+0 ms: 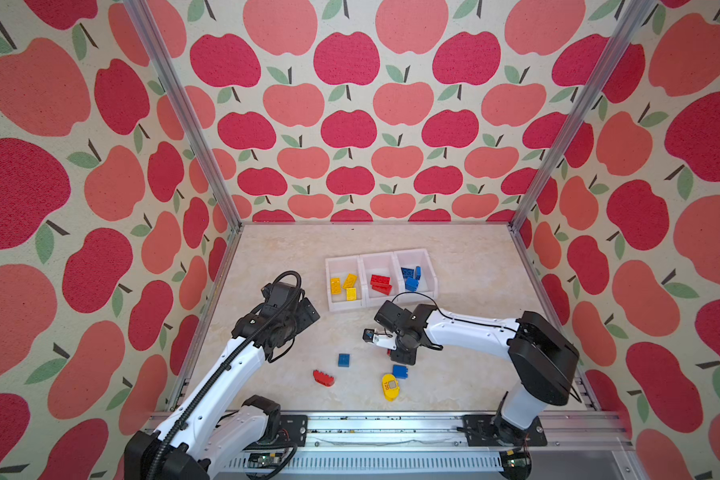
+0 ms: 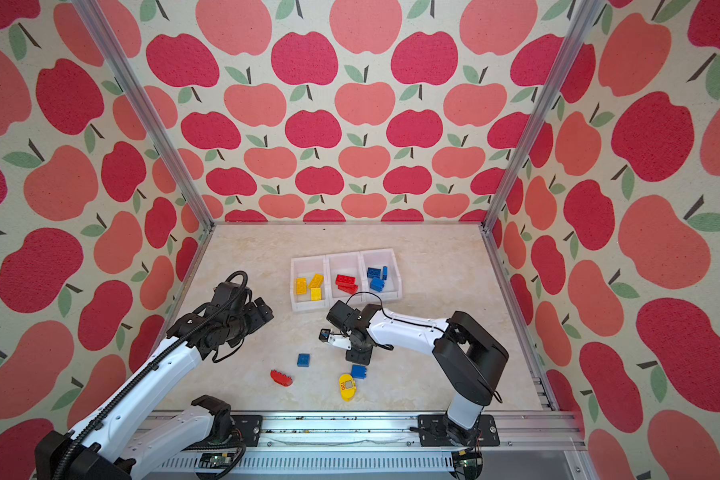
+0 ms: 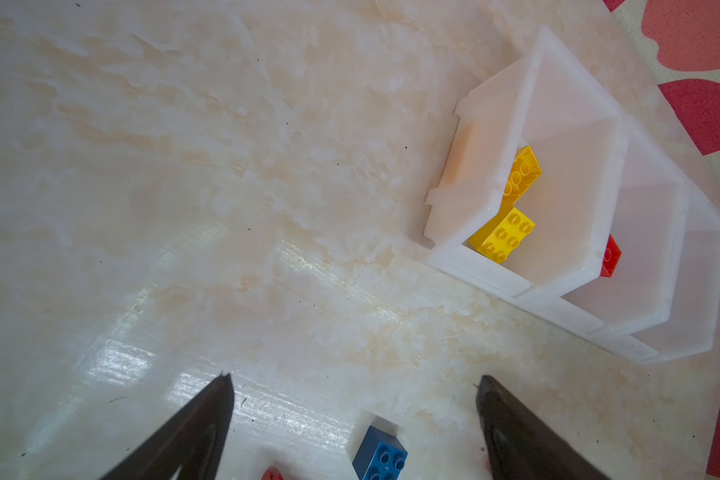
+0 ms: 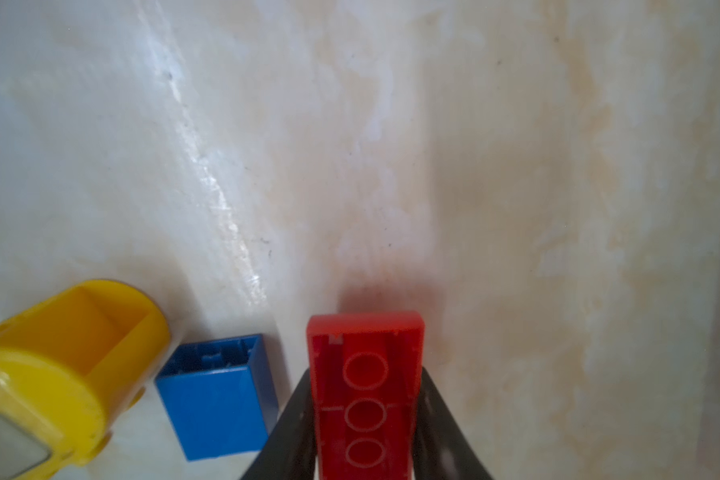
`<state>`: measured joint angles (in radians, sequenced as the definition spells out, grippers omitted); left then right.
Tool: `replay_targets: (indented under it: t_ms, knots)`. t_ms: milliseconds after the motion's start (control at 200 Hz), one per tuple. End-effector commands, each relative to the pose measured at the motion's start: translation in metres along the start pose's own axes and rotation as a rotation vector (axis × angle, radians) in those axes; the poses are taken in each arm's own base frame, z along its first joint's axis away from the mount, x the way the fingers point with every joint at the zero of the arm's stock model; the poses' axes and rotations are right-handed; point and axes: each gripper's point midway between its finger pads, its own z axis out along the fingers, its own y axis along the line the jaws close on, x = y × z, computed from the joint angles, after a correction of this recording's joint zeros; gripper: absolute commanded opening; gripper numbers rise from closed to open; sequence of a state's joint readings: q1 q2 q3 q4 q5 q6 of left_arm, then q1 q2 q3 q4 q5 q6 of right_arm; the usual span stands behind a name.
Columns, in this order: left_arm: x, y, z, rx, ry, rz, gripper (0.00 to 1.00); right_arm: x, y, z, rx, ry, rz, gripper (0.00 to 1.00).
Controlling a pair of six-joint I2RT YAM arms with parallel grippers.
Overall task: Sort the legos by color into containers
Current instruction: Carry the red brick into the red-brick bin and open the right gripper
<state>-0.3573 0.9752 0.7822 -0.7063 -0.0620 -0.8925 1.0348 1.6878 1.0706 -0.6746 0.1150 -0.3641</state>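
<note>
In both top views, lower centre, the right gripper [image 4: 366, 399] is clenched on a long red plastic brick [image 4: 366, 336], just beside a blue square plastic brick [image 4: 221, 399] and near a rounded yellow plastic piece [image 4: 59, 365]. The left gripper [image 3: 353, 378] hangs spread, empty. Three joined white plastic bins [image 1: 346, 306], mid-frame, hold yellow bricks [image 1: 349, 281], red bricks [image 1: 380, 284] and blue bricks [image 1: 411, 277] separately.

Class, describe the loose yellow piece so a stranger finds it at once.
Find the row of white bins; loose pieces lie below it in both top views. The yellow piece is lowest, beside a blue brick: the only loose yellow one, rounded, marked "120".
</note>
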Motion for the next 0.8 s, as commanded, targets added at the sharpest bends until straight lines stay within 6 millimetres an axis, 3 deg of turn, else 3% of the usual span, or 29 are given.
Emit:
replay_targets:
  t_ms: [0,200,490,795]
  knots:
    - [-0.001,0.000,0.000,-0.005,0.006,0.005,0.93,-0.017,-0.017,-0.031,0.023,-0.079,0.077,0.15]
    - [-0.002,-0.002,0.002,-0.002,0.006,0.004,0.93,-0.038,-0.054,-0.059,0.087,-0.149,0.161,0.16]
    - [-0.003,-0.003,0.002,0.001,0.004,0.004,0.93,-0.071,-0.129,-0.086,0.201,-0.207,0.318,0.17]
    - [-0.004,-0.002,-0.001,0.000,-0.004,0.000,0.93,-0.087,-0.196,-0.064,0.312,-0.171,0.364,0.17]
